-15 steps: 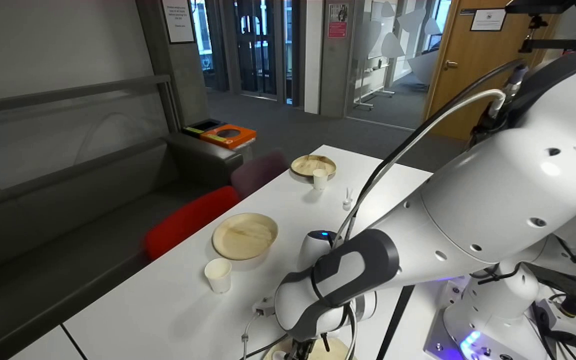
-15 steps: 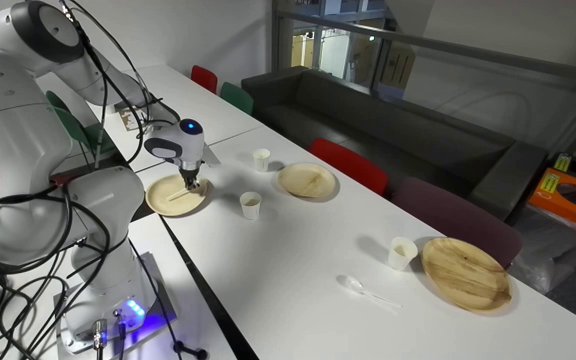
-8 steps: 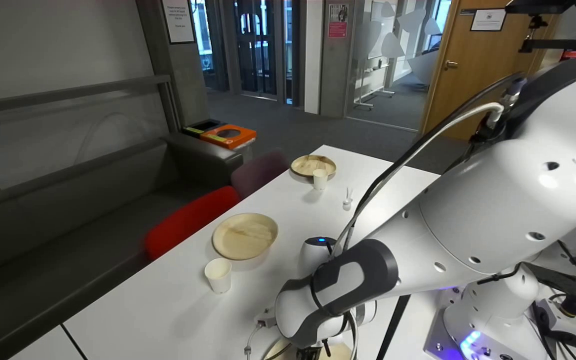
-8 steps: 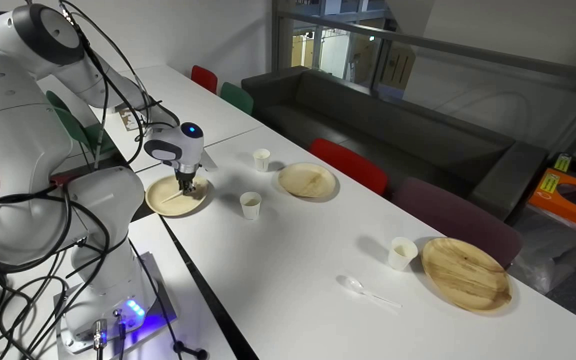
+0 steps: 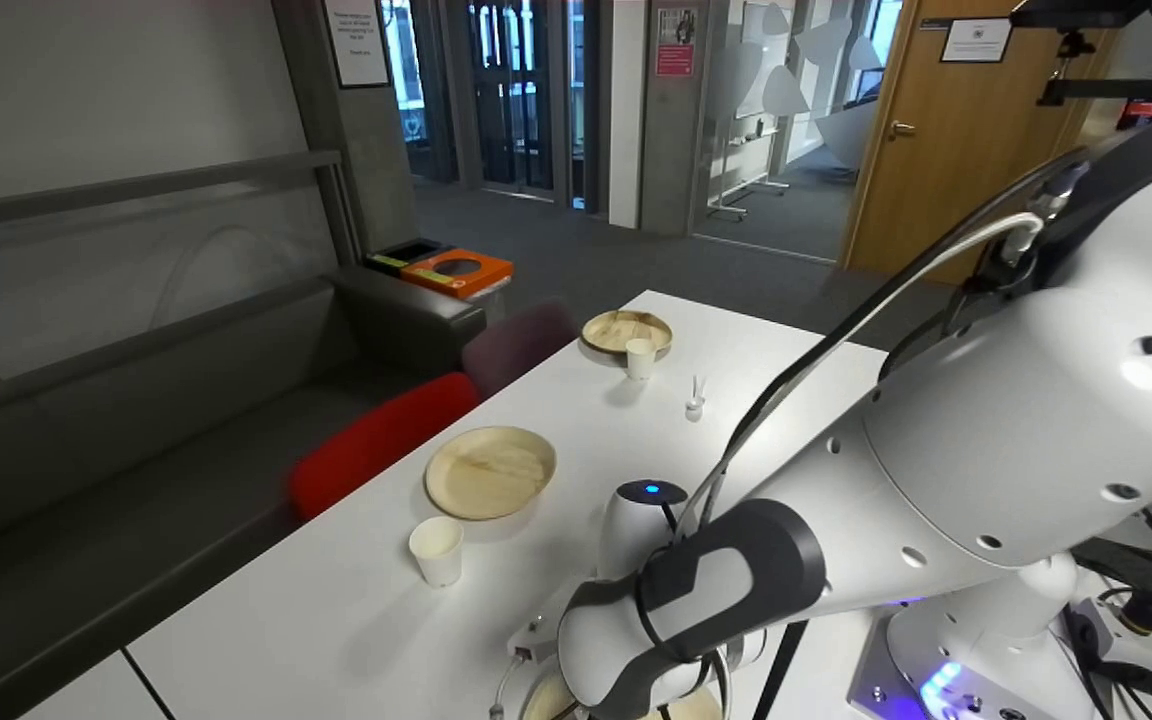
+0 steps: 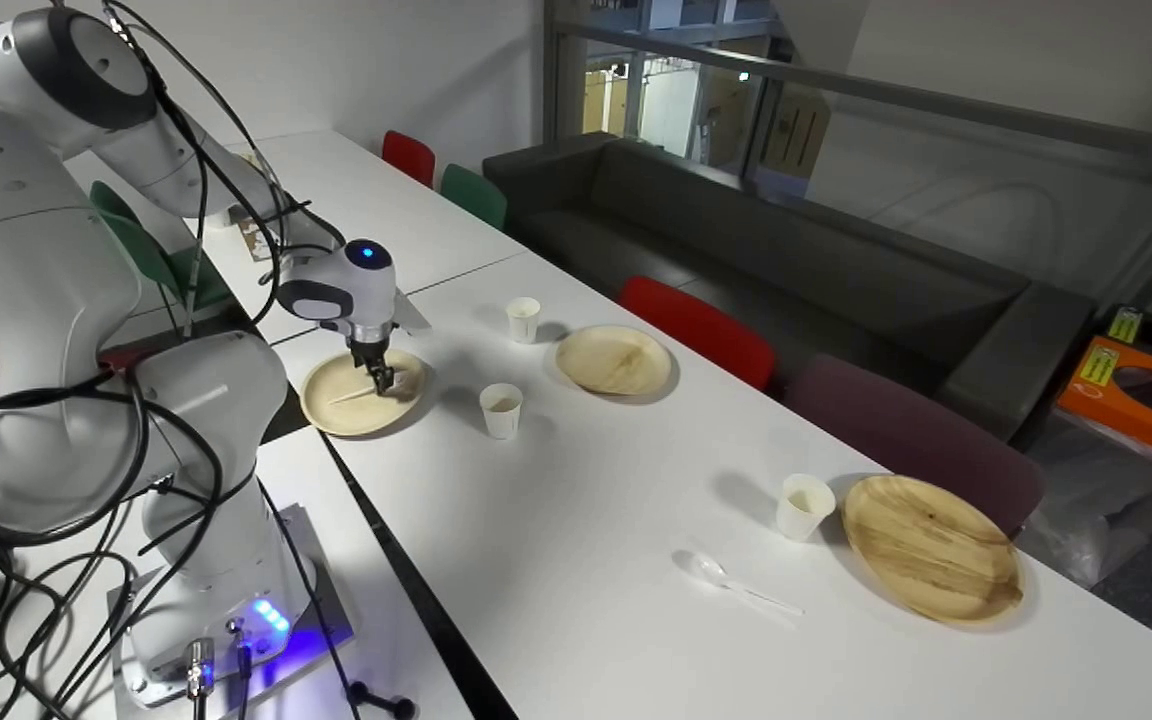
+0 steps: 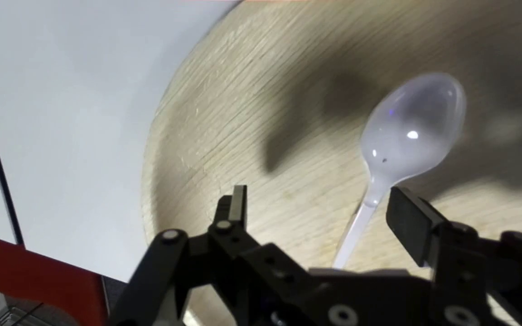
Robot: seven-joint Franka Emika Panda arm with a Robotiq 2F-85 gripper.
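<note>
Pincer [image 7: 319, 203]: wide, holding nothing. Spoon [image 7: 390, 165]: on plate [image 7: 224, 154], handle [image 7: 358, 228] seen between the fingers [image 7: 408, 219]; advisable: handle centred, both fingers level, no push on the plate. Plate: counter's [image 6: 616, 520] robot-side edge. Cup [image 6: 502, 412]: farther in. Second plate [image 6: 614, 360]: opposite edge.

A glossy white spoon [image 7: 399, 151] lies aslant in a round, shallow, pale wood-grained plate [image 7: 211, 149], its oval bowl toward the far right and its slim, straight handle running to the near left, the end hidden from the wrist view.
</note>
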